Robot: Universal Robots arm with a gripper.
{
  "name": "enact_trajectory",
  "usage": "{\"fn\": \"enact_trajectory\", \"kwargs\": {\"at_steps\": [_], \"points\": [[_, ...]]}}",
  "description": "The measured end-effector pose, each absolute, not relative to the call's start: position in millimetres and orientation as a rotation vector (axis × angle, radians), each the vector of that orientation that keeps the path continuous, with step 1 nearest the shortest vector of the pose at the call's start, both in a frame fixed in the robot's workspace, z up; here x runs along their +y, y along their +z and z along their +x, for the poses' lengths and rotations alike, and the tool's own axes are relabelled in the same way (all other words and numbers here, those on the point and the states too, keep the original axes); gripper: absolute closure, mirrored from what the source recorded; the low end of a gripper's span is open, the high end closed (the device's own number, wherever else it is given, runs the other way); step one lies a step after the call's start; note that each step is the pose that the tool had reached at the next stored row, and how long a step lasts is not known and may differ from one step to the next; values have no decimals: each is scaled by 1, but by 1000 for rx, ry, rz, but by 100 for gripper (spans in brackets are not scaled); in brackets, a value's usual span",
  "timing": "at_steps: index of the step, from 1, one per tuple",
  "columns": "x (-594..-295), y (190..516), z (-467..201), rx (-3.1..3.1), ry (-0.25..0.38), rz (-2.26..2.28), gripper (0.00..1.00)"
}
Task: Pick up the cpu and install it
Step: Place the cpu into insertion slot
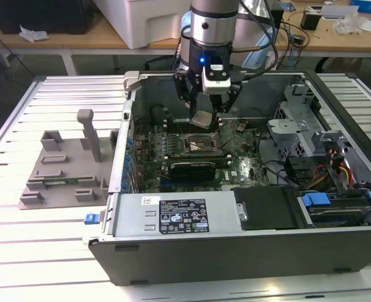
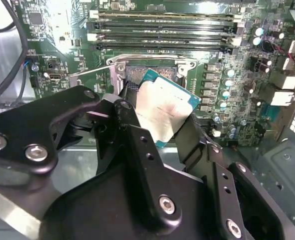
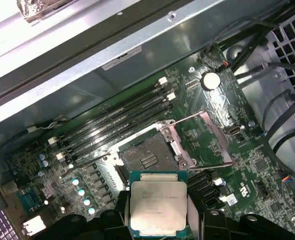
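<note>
One arm, end effector (image 1: 203, 117) lowered into the open computer case (image 1: 236, 251), which lies on its side on the slatted tabletop (image 1: 47, 239). End effector closed on the cpu (image 1: 202, 119): the black fingers (image 2: 133, 136) press on two opposite edges of the chip, opened no wider than the chip itself. Cpu (image 2: 162, 112) shows its silver metal top and teal-green rim in both wrist views (image 3: 157, 207). It is held at a tilt in the air, above the motherboard (image 3: 247, 165) and not seated. Socket (image 3: 147, 157) lies directly under and just ahead of the chip, bare, with its retention frame (image 3: 202, 135) swung up and open. Memory slots (image 3: 117, 125) run in a row beside the socket. Grey tray (image 1: 60, 170) with upright posts sits on the tabletop outside the case, at the exterior view's left, well apart from the end effector.
</note>
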State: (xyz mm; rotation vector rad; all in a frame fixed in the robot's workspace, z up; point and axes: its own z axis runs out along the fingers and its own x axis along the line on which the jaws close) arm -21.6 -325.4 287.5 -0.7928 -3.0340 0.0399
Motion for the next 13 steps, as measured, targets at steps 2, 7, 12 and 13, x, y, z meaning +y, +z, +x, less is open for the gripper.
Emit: {"fn": "enact_trajectory", "kwargs": {"at_steps": [2, 7, 12, 13], "points": [[-325, 288, -22, -3028, 42, -815, 45], [-325, 288, -22, -2991, 47, -942, 45], [-325, 287, -22, -2937, 50, -1096, 45], [-325, 287, -21, -2931, 50, -1111, 45]]}}
